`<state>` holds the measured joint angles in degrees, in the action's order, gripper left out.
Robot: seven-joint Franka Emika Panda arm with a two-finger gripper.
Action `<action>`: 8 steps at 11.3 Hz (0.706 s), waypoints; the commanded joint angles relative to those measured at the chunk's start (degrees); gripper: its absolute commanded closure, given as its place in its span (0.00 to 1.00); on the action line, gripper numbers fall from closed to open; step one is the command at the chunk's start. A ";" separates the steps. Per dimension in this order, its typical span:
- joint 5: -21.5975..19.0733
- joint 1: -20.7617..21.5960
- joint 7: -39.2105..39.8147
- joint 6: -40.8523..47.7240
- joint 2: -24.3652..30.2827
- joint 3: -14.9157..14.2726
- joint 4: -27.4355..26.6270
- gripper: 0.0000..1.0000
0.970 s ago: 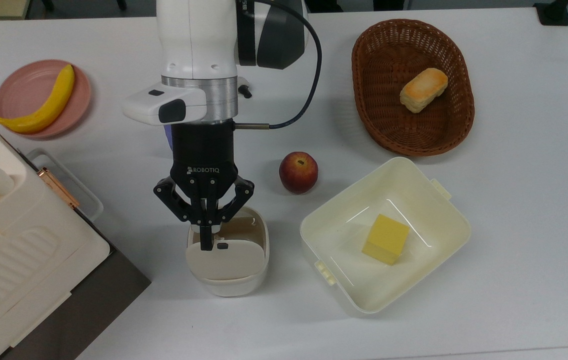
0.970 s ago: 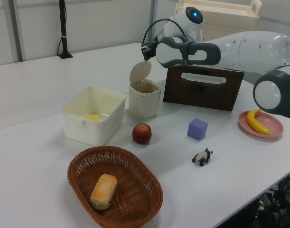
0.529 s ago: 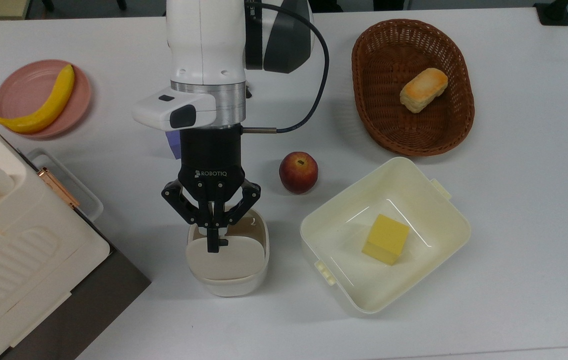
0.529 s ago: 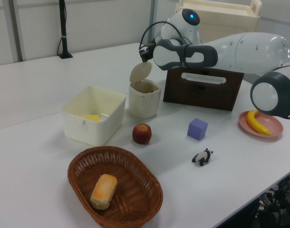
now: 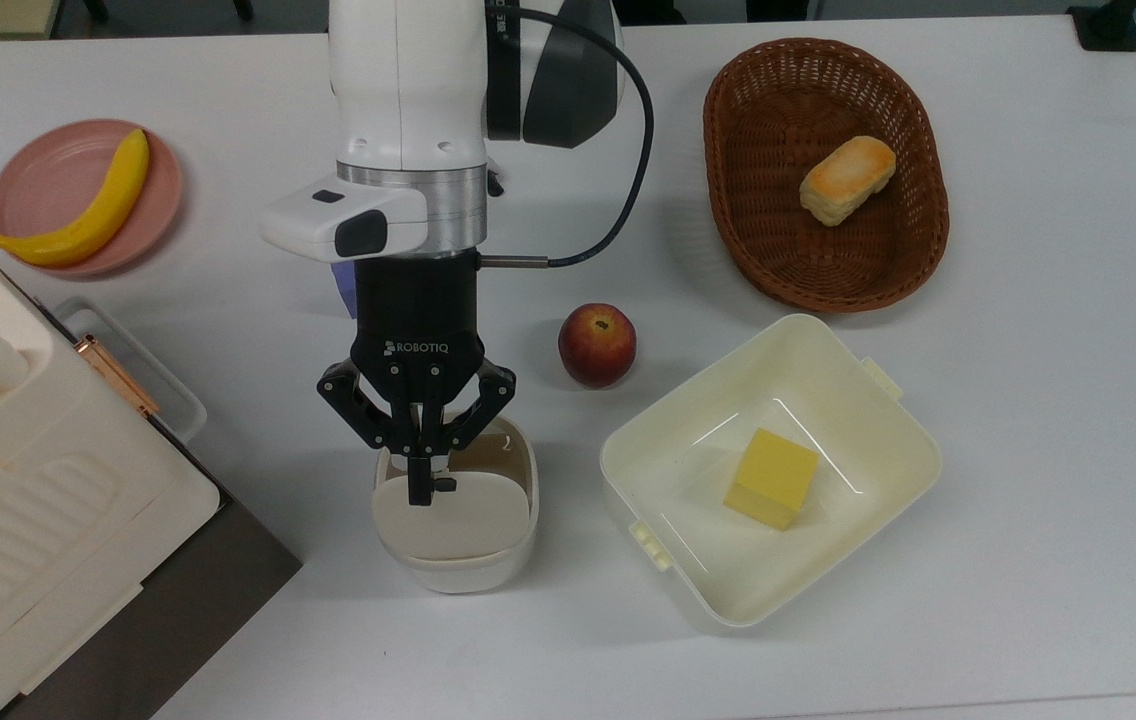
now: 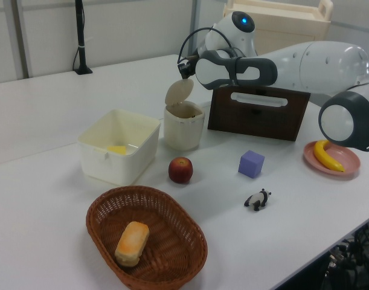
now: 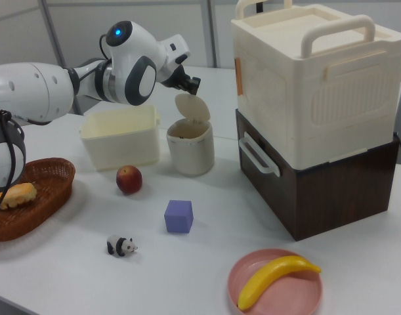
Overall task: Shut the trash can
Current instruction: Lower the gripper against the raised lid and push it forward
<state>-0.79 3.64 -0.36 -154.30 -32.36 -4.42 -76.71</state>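
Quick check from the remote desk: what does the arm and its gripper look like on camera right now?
The arm is glossy white with dark grey joint covers and a blue light on one joint. A silver ring sits at the wrist beside a white and black module. A black cable loops down to the gripper, which is black, marked ROBOTIQ in white, with linkage-style fingers.

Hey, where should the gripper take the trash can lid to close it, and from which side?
Judging by the pose, the lid stands raised on its hinge above the trash can. Its free top edge is best: the gripper, shut, is already there. Coming from above, on the lid's outer face, should swing it down over the opening.
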 commanded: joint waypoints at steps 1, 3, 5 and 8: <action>1.14 -0.21 0.63 -1.00 2.29 0.55 -4.12 1.00; 1.23 -0.21 0.98 -1.00 3.44 1.60 -5.81 1.00; 1.23 -0.21 2.12 -1.00 4.92 1.78 -8.26 1.00; 1.14 -0.38 2.30 -1.00 8.35 2.65 -12.57 1.00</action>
<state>-0.59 3.61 0.99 -154.30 -29.58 -2.94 -82.06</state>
